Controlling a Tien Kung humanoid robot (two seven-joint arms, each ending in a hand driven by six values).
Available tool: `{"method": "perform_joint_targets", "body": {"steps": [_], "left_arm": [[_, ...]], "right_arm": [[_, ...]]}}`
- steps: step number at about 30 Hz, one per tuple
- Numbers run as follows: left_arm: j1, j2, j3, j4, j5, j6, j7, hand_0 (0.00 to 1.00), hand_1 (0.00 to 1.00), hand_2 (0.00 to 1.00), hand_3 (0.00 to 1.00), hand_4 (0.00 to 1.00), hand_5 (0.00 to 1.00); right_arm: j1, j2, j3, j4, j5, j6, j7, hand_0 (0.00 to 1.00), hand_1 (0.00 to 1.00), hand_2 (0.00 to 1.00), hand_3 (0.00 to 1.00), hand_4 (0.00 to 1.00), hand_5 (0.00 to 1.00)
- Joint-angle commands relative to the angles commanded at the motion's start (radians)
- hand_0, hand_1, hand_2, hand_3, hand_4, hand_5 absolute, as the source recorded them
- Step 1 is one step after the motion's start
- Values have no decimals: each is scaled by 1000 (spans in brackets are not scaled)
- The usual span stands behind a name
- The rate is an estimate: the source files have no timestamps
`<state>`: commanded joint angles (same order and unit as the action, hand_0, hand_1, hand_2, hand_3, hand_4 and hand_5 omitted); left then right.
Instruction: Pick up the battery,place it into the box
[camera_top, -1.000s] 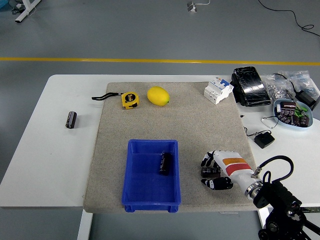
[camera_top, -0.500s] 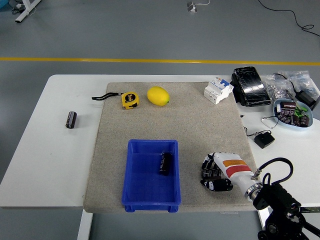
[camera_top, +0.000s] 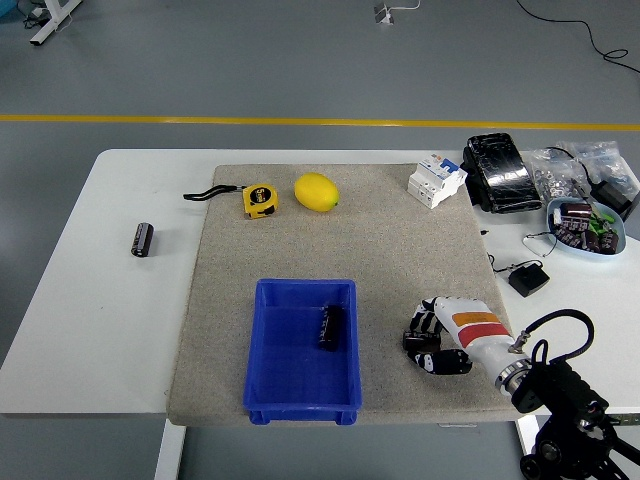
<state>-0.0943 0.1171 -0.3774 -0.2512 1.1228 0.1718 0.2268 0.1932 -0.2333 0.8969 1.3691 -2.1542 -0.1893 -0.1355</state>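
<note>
A blue box (camera_top: 300, 350) sits at the near edge of the grey mat (camera_top: 400, 250). Inside it, toward its right side, lies a black battery (camera_top: 330, 327). A second black battery (camera_top: 143, 240) lies on the bare white table far to the left. My right hand (camera_top: 430, 340), white with black fingers, rests low over the mat just right of the box, its fingers curled around a third black battery. My left arm does not show.
At the mat's far edge lie a yellow tape measure (camera_top: 260, 199), a lemon (camera_top: 316, 192) and a white circuit breaker (camera_top: 436, 180). Right of the mat are a black pack (camera_top: 500, 172), a small black adapter (camera_top: 528, 281) and a bowl of parts (camera_top: 585, 225).
My right hand has shifted slightly right and its fingers have curled in a little more. The battery in the box has not moved.
</note>
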Motion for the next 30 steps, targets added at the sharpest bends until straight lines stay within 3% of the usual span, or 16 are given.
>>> {"method": "perform_joint_targets", "body": {"steps": [30], "left_arm": [[-3,-1,2,0,0,-4,-2,694,668,710,621,640,649]], "right_arm": [[4,-4,6,6,0,-7,-5,231,354,430,464,844,131]]}}
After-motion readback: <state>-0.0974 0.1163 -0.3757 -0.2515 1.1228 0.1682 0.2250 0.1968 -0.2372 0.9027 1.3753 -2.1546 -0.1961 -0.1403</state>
